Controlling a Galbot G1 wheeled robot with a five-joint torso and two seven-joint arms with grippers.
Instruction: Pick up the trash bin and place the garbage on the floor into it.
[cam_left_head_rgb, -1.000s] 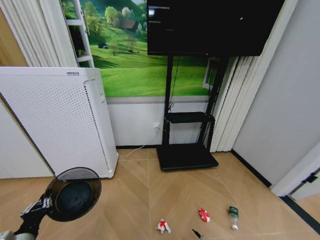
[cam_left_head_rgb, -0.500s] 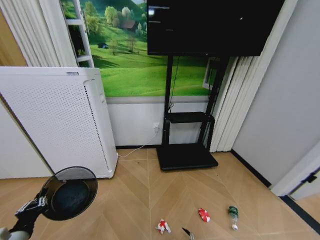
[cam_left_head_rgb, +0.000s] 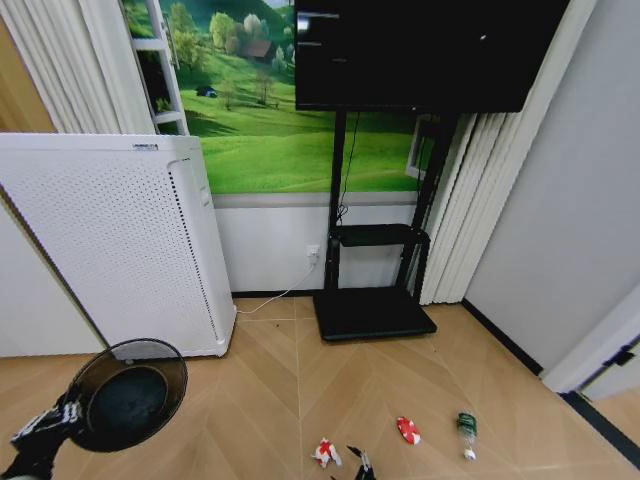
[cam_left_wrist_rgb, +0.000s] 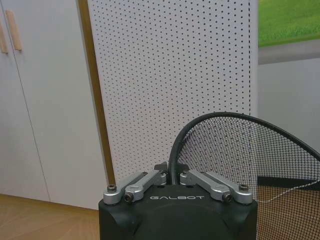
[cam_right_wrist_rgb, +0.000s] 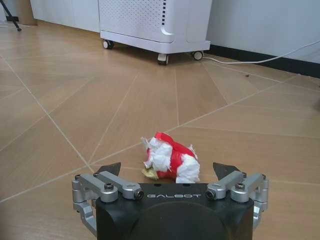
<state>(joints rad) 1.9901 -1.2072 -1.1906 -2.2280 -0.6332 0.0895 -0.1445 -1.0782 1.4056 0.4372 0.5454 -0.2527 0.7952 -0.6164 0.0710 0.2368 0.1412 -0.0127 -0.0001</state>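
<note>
A: What is changed against the earlier pictures?
B: The trash bin (cam_left_head_rgb: 128, 393) is only slightly further out to the robot's left; it is held off the floor (cam_left_head_rgb: 270, 390) by its rim, mouth tipped toward the camera, in front of the white perforated appliance (cam_left_head_rgb: 110, 240). The left gripper (cam_left_wrist_rgb: 174, 178) is clamped on the rim wire. The right gripper (cam_right_wrist_rgb: 170, 172), seen earlier nearer the red crushed piece (cam_left_head_rgb: 408, 430), is now brought beside the crumpled wrapper (cam_left_head_rgb: 325, 452).

A: Meaning for the task?
B: Bin pick-up is judged done. The first litter grasp is judged set up, not made: the right gripper's fingers are spread wide, with the wrapper just ahead between them, untouched.

A: How does the garbage look?
B: Three pieces lie on the floor, out from the TV stand base (cam_left_head_rgb: 372, 313): the wrapper, red and white, loosely balled; the red crushed piece; and the small bottle (cam_left_head_rgb: 466, 434), lying on its side and farthest to the robot's right. The wrapper is judged light and easily squashed.
</note>
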